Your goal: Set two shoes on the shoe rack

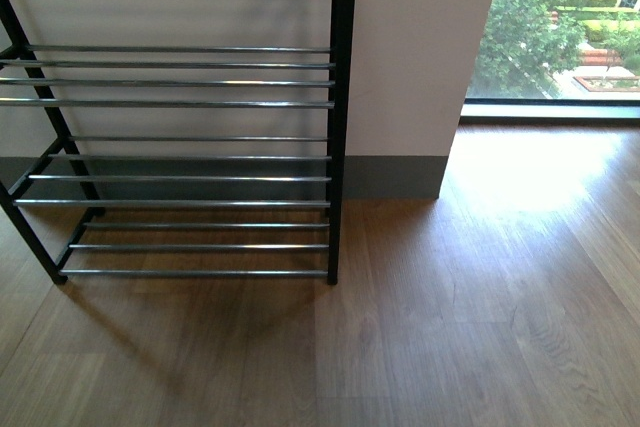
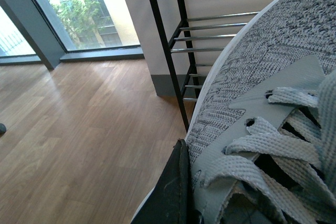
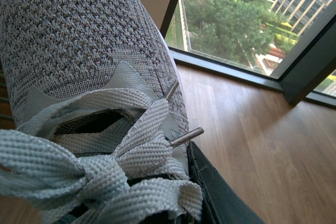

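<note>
The robot is holding a grey knit sneaker (image 2: 273, 61) at the left fingers (image 2: 176, 187) and a second grey knit sneaker (image 3: 68, 30) at the right fingers (image 3: 215, 192); neither arm is showing in the front view. In each wrist view only one dark finger is showing, lying flat against the shoe's side by the laces (image 3: 131, 129), so the width of the opening is not readable. Since each shoe is filling its view above the wood floor (image 1: 450, 327), both pairs of fingers are probably clamping their sneakers. The shoe rack (image 1: 338, 117) is standing at the far left against the wall, its visible chrome tiers bare, and the left sneaker's toe is pointing roughly toward it. To do this placement well, each shoe should be travelling in level, sole down, and landing across at least two bars so it cannot tip between them. The pair should be sitting side by side, left of the black end post. The metal lace tips (image 3: 186, 136) need watching, as they could snag a bar.
</note>
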`<state>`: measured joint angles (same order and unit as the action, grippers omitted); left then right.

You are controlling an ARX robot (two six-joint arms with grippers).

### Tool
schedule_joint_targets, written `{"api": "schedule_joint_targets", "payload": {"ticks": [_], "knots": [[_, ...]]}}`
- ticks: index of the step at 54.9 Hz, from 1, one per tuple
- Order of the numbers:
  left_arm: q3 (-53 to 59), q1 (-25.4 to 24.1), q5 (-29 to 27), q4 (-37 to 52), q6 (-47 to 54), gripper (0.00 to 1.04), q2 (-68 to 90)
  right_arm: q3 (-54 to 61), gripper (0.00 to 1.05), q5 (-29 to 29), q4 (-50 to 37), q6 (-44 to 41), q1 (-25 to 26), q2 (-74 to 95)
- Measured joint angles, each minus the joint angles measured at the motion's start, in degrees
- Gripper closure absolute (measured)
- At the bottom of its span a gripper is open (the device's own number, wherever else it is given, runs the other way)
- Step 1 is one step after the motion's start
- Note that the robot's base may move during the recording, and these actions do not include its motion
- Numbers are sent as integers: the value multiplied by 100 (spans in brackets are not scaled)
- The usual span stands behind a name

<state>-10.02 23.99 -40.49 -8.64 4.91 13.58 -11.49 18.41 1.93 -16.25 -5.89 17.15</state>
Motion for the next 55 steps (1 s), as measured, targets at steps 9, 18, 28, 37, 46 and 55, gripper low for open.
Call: {"api": "schedule_joint_targets", "payload": {"ticks": [9, 18, 28, 37, 46, 55], "knots": [[0, 0, 24, 0, 0, 103, 9, 4, 103, 44, 2, -2, 0, 0], [0, 0, -68, 0, 2, 103, 4, 4, 103, -81, 2, 0, 0, 0], [0, 0, -24, 0, 0, 103, 7, 4, 103, -35, 2, 2, -4, 0], [0, 0, -4, 0, 0, 103, 7, 4, 103, 2, 2, 0, -4, 0], [0, 0, -9, 0, 2, 103, 7, 4, 103, -4, 2, 0, -4, 0], [0, 0, -7, 0, 0, 103, 7, 4, 103, -13, 2, 2, -4, 0]]}}
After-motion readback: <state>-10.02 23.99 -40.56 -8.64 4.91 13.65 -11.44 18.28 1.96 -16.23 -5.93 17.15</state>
